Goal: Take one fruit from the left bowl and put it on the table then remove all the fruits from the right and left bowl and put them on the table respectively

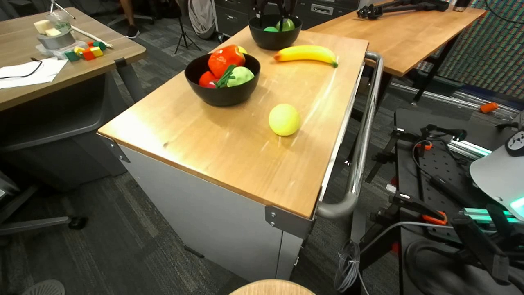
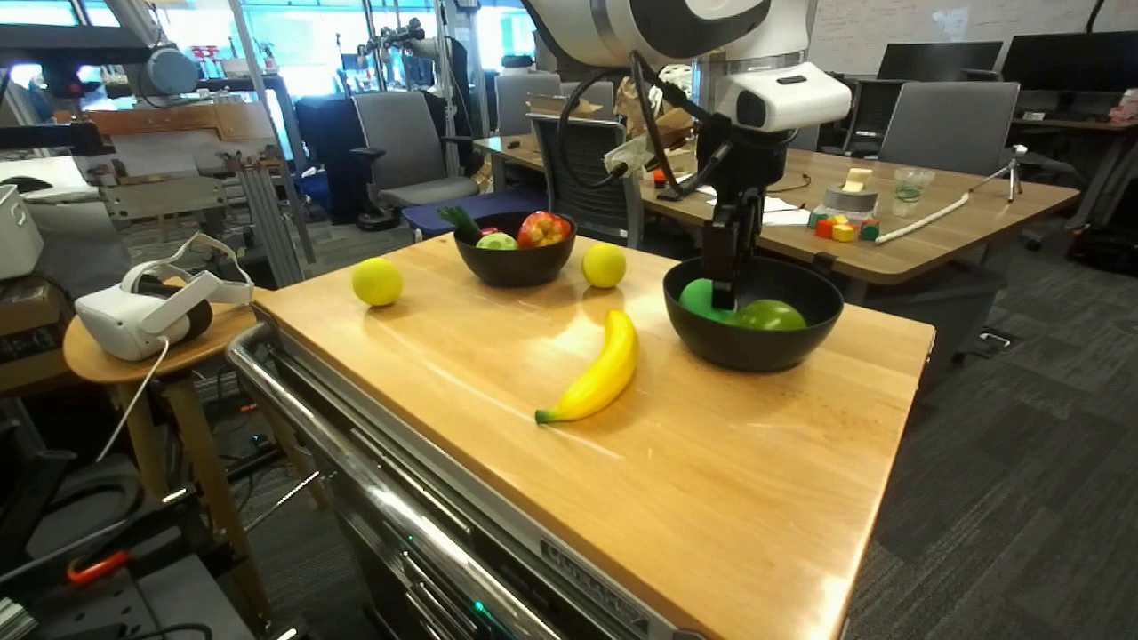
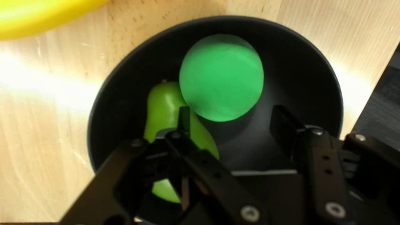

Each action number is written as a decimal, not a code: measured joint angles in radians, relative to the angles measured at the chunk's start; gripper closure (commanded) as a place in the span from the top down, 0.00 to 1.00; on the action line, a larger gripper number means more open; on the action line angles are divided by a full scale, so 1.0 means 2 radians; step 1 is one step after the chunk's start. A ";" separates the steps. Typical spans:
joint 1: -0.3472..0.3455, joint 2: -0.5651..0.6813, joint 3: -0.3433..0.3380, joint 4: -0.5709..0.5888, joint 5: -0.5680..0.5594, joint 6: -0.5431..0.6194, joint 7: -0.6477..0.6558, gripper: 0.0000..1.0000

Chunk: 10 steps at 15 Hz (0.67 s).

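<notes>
A black bowl (image 2: 756, 348) holds a round green fruit (image 3: 221, 78) and a green pear (image 3: 165, 106); it also shows in an exterior view (image 1: 275, 39). My gripper (image 3: 232, 120) is open and empty, pointing down into this bowl. In the wrist view, one finger overlaps the pear and the other is over bare bowl; contact cannot be told. The round green fruit lies ahead of the fingertips. A second black bowl (image 1: 223, 97) holds several items, among them a red fruit (image 1: 224, 60) and a light green fruit (image 1: 240, 76). A banana (image 2: 594, 378) lies on the table.
One yellow ball (image 1: 284, 119) sits near the table's handle side. Another yellow ball (image 2: 604, 266) sits between the bowls, mostly hidden in an exterior view. A metal handle (image 1: 368, 114) runs along one table (image 2: 711, 480) edge. A stool with a white headset (image 2: 160, 302) stands nearby.
</notes>
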 measured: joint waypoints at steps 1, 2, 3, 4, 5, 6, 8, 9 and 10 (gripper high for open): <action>0.000 0.003 0.001 0.000 0.003 -0.003 0.004 0.72; 0.000 0.005 0.001 0.000 0.005 -0.006 0.007 0.72; 0.000 0.007 0.001 0.000 0.006 -0.010 0.011 0.72; 0.000 0.008 0.002 0.000 0.007 -0.013 0.014 0.66; 0.000 0.008 0.002 0.000 0.007 -0.018 0.018 0.45; 0.000 0.008 0.002 0.000 0.007 -0.022 0.022 0.42; 0.000 0.008 0.002 0.000 0.007 -0.025 0.029 0.35; 0.000 0.008 0.001 0.000 0.007 -0.026 0.032 0.30; 0.000 0.008 0.001 0.001 0.007 -0.026 0.035 0.28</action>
